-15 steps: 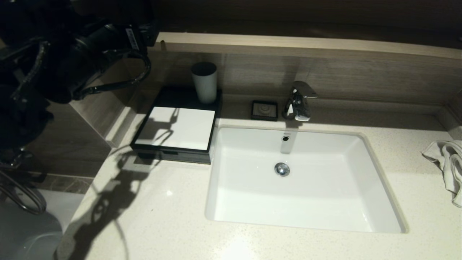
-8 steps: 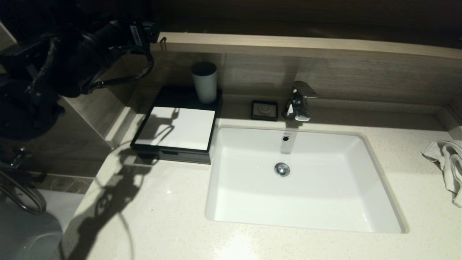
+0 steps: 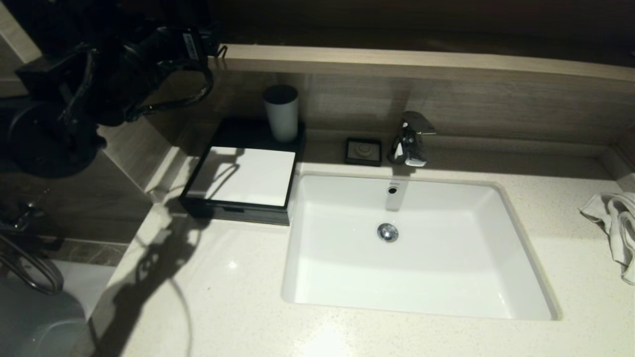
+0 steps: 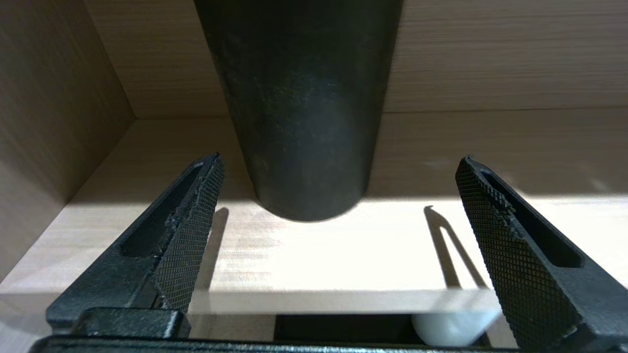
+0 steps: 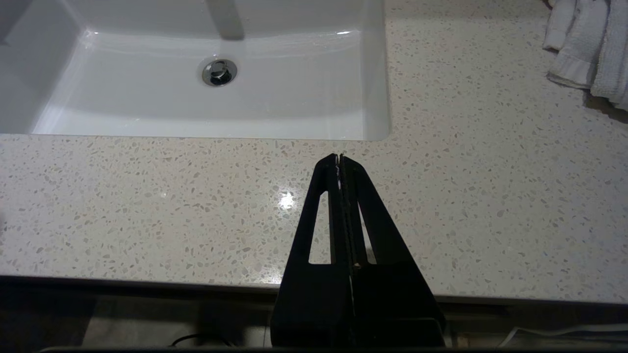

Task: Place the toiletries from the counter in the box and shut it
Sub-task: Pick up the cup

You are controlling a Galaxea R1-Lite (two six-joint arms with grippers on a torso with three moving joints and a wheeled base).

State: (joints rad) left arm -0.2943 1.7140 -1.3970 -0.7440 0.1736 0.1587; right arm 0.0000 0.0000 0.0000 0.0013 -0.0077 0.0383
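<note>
Left gripper (image 4: 338, 166): raised high at the upper left of the head view, over the wooden ledge behind the surface; its fingers (image 4: 191, 230) stand spread wide with nothing between them.
Ahead of the left gripper: in the left wrist view, a dark round tapered cup or canister stands on the pale wooden shelf, between the two fingers but touching neither.
Right gripper (image 5: 341, 159): low at the near edge of the surface, in front of the basin; its two fingers are pressed together and hold nothing.
Box (image 3: 243, 176): low and black with a white top panel, at the back left of the surface, just beside the basin's left rim; its drawer front looks pushed in, flush with the body.
Cup (image 3: 281, 113): grey-white, upright on the back right corner of the box.
Surface (image 3: 233, 297): cream speckled stone; no packets show on it in any view.
Basin (image 3: 416, 248): white, rectangular, set into the middle of the surface, drain in the centre.
Tap (image 3: 411, 136): chrome, behind the basin.
Soap dish (image 3: 363, 150): small black square, just left of the tap.
Towel (image 3: 612, 223): white cloth, crumpled at the far right edge of the surface.
</note>
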